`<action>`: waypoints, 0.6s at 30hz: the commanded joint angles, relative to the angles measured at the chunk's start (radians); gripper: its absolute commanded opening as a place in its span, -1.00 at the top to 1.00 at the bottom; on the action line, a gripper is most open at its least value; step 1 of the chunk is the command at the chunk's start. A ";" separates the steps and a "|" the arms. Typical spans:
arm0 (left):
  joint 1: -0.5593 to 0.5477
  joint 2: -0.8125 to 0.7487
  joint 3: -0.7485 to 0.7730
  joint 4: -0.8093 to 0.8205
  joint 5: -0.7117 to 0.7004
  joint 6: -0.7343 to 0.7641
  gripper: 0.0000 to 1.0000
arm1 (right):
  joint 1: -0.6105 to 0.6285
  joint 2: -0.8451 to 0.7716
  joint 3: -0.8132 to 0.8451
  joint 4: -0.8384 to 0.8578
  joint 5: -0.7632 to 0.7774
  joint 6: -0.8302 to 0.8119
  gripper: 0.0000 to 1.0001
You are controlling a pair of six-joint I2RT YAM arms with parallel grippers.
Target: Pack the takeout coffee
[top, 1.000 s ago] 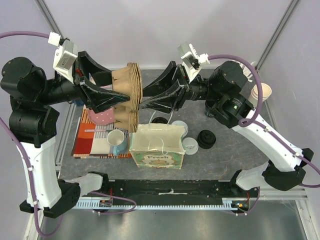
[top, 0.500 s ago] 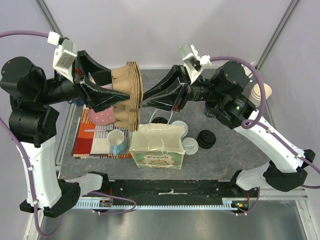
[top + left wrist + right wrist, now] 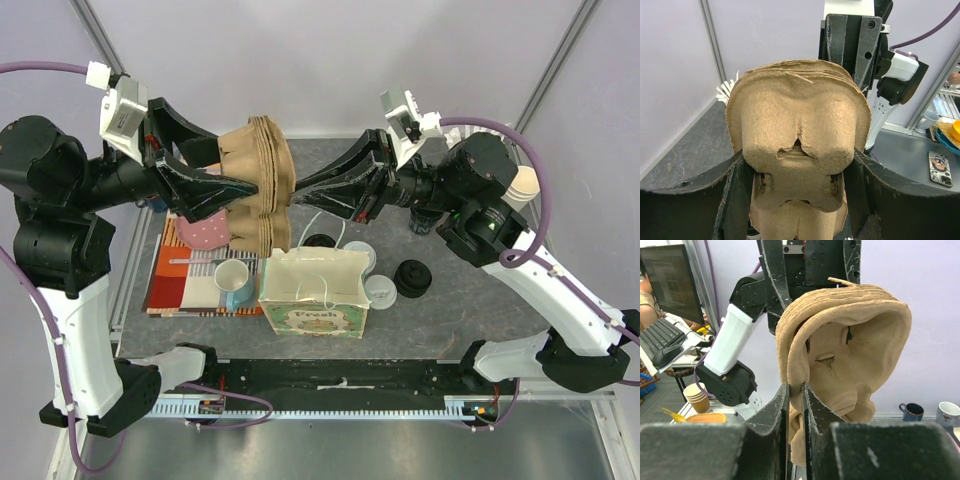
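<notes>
Up in the air over the table [image 3: 470, 310], at roughly 12 o'clock from the paper bag [image 3: 313, 300], both arms are hanging onto the stack of cardboard cup trays [image 3: 262, 185].

What's new in the last second: the right gripper [image 3: 292, 192] was fairly open around the stack's edge and has now squeezed down narrow. In the right wrist view its fingers pinch just a thin slice of the rim, maybe one tray, though I can't tell exactly how many layers. The stack has also gone from standing straight to leaning and bowing a bit.

The left gripper [image 3: 240, 170] hasn't budged. It's spread wide with the whole stack wedged between its fingers.

My read is that the right side is about to peel a tray off while the left holds the rest. So this is only prep work.

The coffee cups [image 3: 380, 290] sit on the table with white lids on, one at the bag's 1 o'clock and one at its 3 o'clock. Neither is in a tray or in the bag yet.
</notes>
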State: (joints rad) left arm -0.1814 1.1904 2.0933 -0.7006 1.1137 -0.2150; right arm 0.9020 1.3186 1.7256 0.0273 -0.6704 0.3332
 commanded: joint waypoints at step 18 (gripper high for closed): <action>-0.001 -0.014 0.033 0.018 0.005 0.017 0.96 | -0.002 0.031 -0.020 0.190 0.048 0.118 0.50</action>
State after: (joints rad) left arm -0.1806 1.1904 2.0953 -0.7010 1.0798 -0.2142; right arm 0.9043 1.3266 1.6939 0.1081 -0.6373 0.4007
